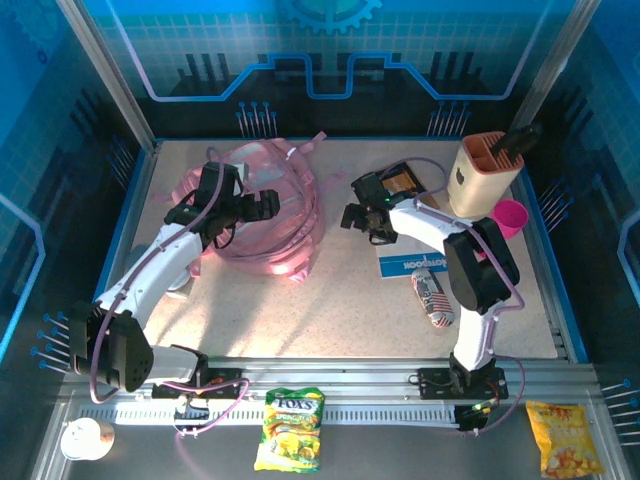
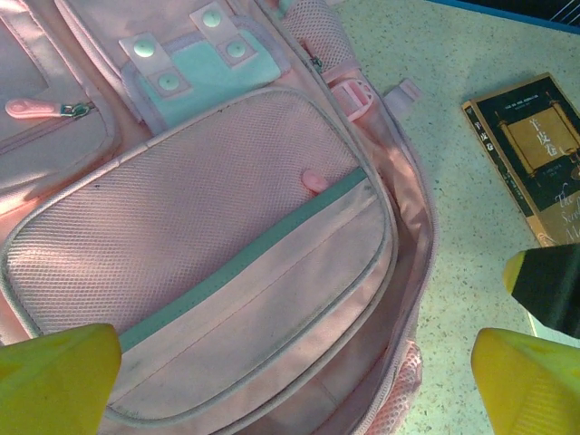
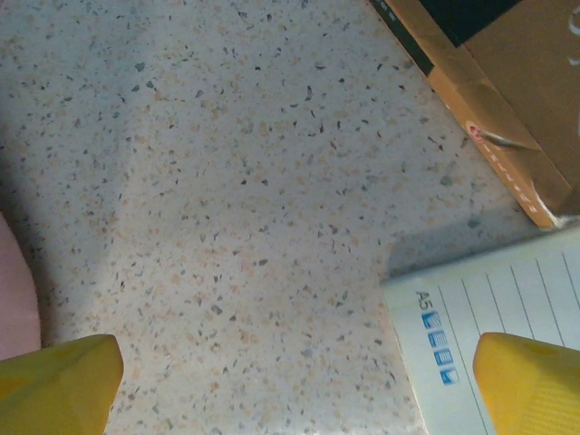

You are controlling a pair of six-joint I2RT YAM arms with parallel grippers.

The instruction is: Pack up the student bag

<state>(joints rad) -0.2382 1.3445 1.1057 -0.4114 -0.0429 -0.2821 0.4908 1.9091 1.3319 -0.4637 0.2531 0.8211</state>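
Left hand (image 2: 290,388) spread wide, empty, over the student bag (image 2: 208,227), which I see lying front-up; right hand (image 3: 294,381) equally spread, empty, above the table (image 3: 227,181).

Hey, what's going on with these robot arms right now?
Two robot arms are working at a pink student bag. The left claw hangs open above its mesh pocket, holding nothing. The right claw is open over the table beside a dark book and a lined notebook, both lying outside the bag.
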